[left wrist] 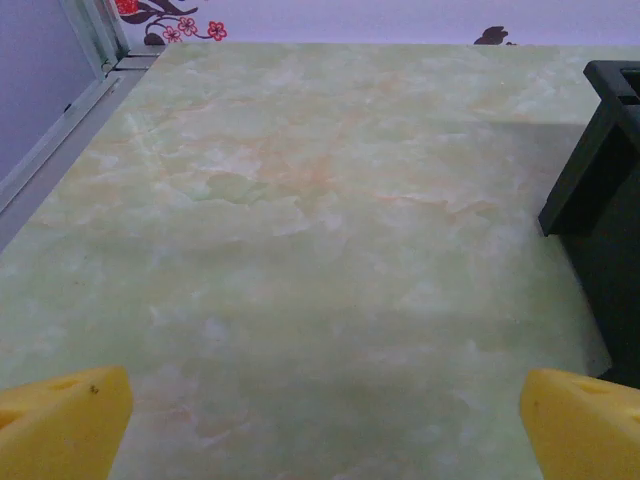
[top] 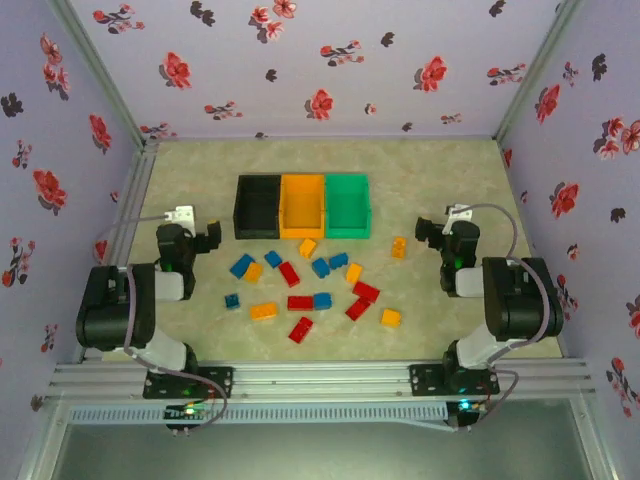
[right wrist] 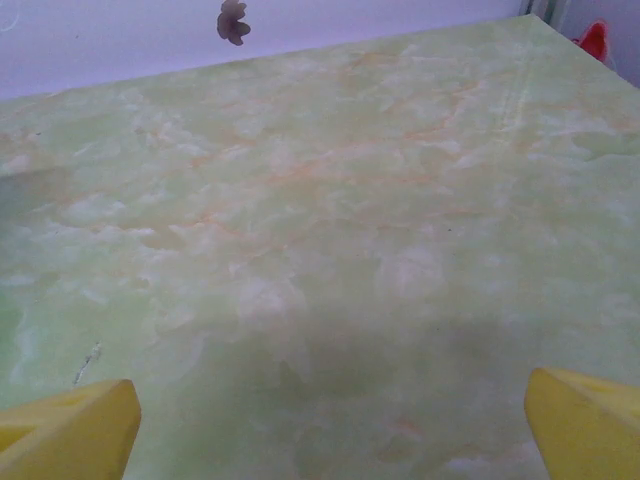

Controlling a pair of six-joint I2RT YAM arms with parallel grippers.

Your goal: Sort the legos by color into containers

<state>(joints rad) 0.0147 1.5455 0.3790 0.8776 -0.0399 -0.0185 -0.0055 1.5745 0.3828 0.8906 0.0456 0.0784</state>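
Left claw (top: 208, 238): jaws spread wide with nothing between them, standing just left of the black bin (top: 258, 207), low over bare surface (top: 440, 170).
Left wrist view: the left claw (left wrist: 325, 420) has its yellow fingertips (left wrist: 65, 420) at the lower corners with pale green marbled surface between them; a corner of the black bin (left wrist: 600, 200) is at the right edge.
Right claw (top: 428, 232): also wide open and empty, to the right of the green bin (top: 348, 205) and apart from it.
Right wrist view: the right claw (right wrist: 328, 428) has yellow fingertips (right wrist: 70, 430) at the bottom corners with bare surface between and beyond them.
Bins: black, orange bin (top: 303, 207) and green stand in a row, touching side to side, at mid-surface; all three look empty.
Legos (top: 300, 302): red, blue and orange bricks lie loose on the surface just in front of the bins, between the two arms.
Nearest brick to bins: an orange brick (top: 307, 248) lies just in front of the orange bin.
Outlier: another orange piece (top: 399, 248) lies off to the right, near the right claw.
Walls (top: 300, 50): lilac with a red flower print.
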